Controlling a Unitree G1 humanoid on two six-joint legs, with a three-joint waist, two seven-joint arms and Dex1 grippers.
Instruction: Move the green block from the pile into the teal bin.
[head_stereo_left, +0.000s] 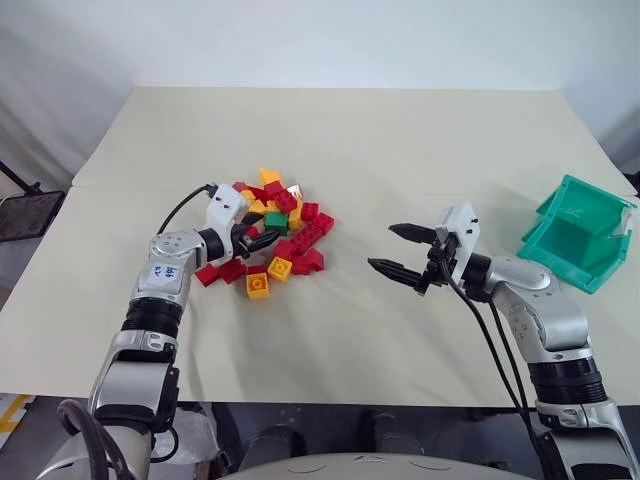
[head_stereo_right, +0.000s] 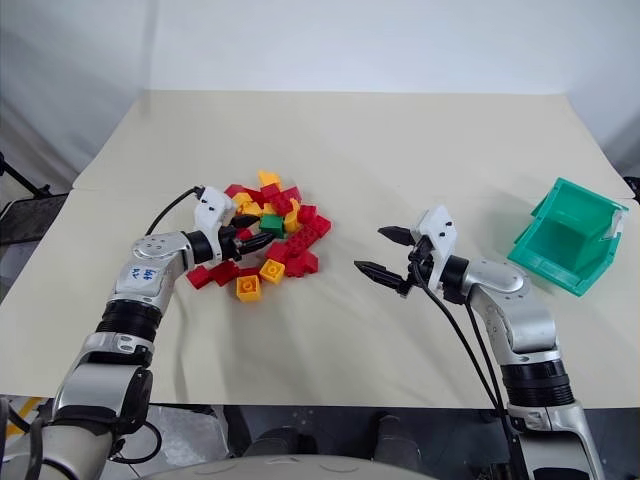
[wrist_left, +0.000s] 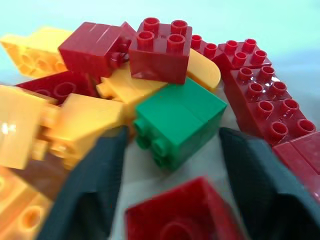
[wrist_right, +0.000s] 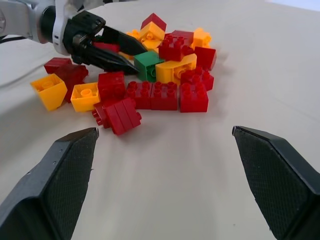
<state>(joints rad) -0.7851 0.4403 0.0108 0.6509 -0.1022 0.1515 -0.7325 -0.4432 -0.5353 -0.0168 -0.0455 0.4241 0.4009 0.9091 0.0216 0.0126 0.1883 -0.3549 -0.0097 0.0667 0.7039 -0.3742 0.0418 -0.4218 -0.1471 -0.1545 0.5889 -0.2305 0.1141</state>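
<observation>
— Two grippers over one table (head_stereo_left: 400, 130); where does each stand?

— The left gripper (head_stereo_left: 262, 235) reaches into the pile (head_stereo_left: 275, 230) of red and yellow bricks from its near-left side. The right gripper (head_stereo_left: 400, 250) hangs over bare tabletop between the pile and the teal bin (head_stereo_left: 580, 232), pointing toward the pile.

— And the green block?

— The green block (wrist_left: 177, 122) sits in the pile, tipped on its side with its studs turned toward the left gripper. A red brick (wrist_left: 162, 47) rests against its upper edge, a yellow piece (wrist_left: 205, 70) curves behind it, and another red brick (wrist_left: 267, 102) lies just beside it.

— Has the left gripper got hold of it?

— No. Its two black fingers (wrist_left: 90, 195) are spread apart, one on each side of the block's near face. One tip is right at the studded corner; I cannot tell whether it touches. The other tip stands clear, with pale table showing in the gap. Nothing is gripped.

— The right one?

— Wide apart, empty, its fingertips well clear of every brick.

— The bin?

— It stands at the table's far right edge, well apart from the pile, its cut-down front facing the robot's left. I see no bricks inside it.
</observation>
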